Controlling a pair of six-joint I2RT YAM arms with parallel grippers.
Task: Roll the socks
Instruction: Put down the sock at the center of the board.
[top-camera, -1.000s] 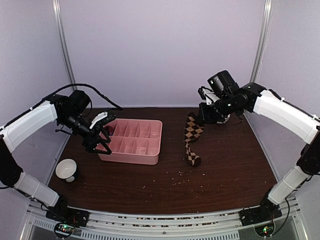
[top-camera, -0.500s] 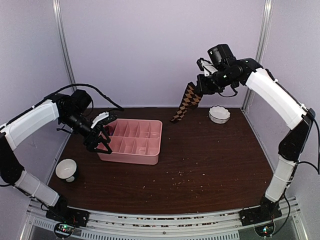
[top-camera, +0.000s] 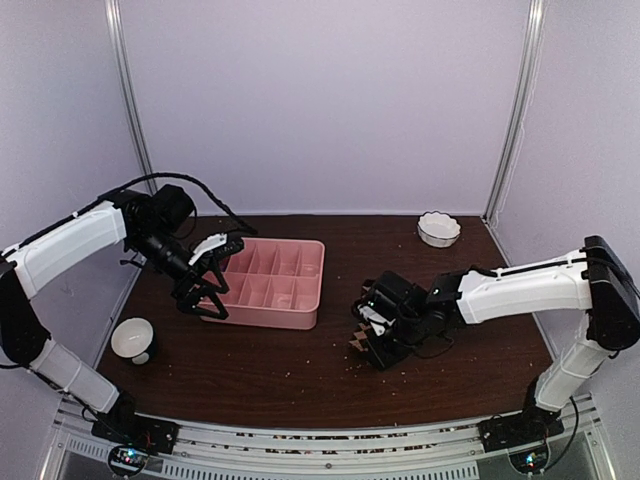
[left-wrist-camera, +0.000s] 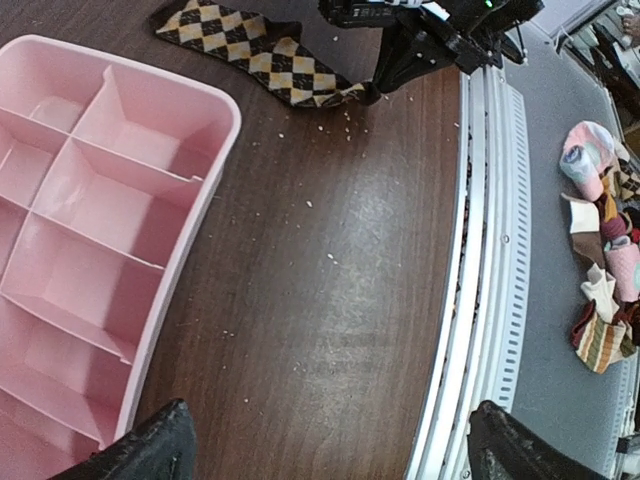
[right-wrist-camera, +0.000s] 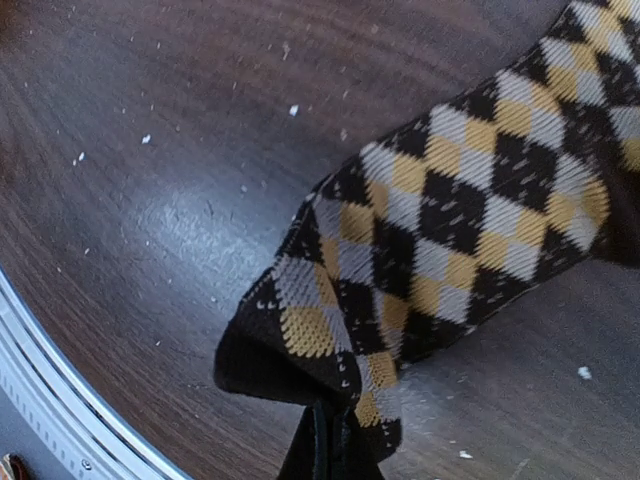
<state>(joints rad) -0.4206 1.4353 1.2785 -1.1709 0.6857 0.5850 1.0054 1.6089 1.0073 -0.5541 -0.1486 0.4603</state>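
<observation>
The dark brown-and-tan checkered sock (right-wrist-camera: 450, 230) lies stretched on the bench (top-camera: 300, 370), apart from the pink tray (top-camera: 265, 315) to its left, one end pinched between the right jaws. The left jaws hang spread wide beside the tray's left end; pale crumbs (left-wrist-camera: 330, 258) dot the wood

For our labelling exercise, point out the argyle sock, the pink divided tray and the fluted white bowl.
Argyle sock (right-wrist-camera: 450, 220): right wrist view, patterned middle.
Pink divided tray (left-wrist-camera: 110, 200): left wrist view, bare compartment floor.
Fluted white bowl (top-camera: 438, 238): top view, outer wall.
</observation>
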